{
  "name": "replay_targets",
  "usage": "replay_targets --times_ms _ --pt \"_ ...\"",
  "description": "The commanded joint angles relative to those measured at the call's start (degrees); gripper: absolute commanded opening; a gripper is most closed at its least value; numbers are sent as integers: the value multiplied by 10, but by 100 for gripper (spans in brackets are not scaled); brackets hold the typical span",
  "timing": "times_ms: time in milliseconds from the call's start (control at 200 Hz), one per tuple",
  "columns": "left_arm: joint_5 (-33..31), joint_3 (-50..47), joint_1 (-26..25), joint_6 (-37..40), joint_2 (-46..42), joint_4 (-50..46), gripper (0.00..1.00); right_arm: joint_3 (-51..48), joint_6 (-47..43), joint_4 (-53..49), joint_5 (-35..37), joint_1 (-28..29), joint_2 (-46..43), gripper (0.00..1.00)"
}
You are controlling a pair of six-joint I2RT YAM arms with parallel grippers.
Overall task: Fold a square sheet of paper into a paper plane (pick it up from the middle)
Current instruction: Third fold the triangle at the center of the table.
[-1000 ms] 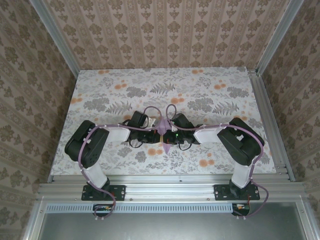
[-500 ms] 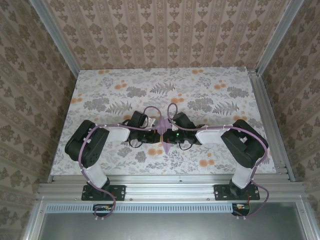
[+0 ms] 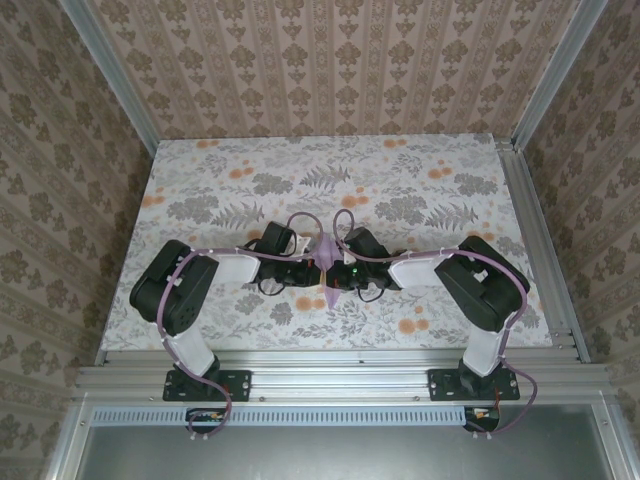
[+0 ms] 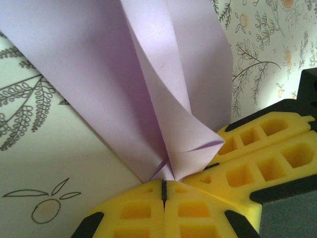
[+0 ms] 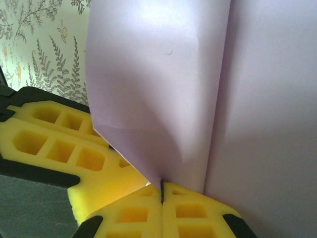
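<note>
Both jaws clamped on lavender paper (image 4: 99, 74), wrist views show its folds, overhead a pointed sliver

Paper plane (image 3: 326, 248) blocks mid-table; far tablecloth (image 3: 330, 165) lies open.

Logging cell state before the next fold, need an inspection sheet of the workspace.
Surface: floral tablecloth, lying flat.
Job's things: lavender paper, already creased into folds, held mid-table between the two grippers.
Clutter: nothing seen.
Grippers: left gripper shut on the paper; right gripper shut on the paper; their fingertips nearly meet.
Cables: lavender cables loop off the wrists and run along both arms.
Surroundings: patterned walls; aluminium frame at the near edge.
</note>
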Motion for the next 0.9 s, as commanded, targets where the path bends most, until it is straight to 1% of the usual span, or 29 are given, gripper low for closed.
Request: replay_targets --times_ms 0,240,360,540,730,895 --pt "-4 -11 -3 2 18 3 0 1 10 10 -12 -1 14 3" --pt "-2 -11 -3 0 19 6 0 -3 20 30 -17 -5 18 6" --pt "0 -11 -3 -3 17 7 0 -9 31 48 -23 -8 21 9" --pt "3 -9 -2 -5 8 5 0 -10 24 38 -22 -9 28 14" --pt "3 -6 2 -6 -15 -7 0 -16 12 24 -17 -12 29 19" --pt "2 3 11 -5 -47 -28 0 -24 12 35 -22 -14 33 24"
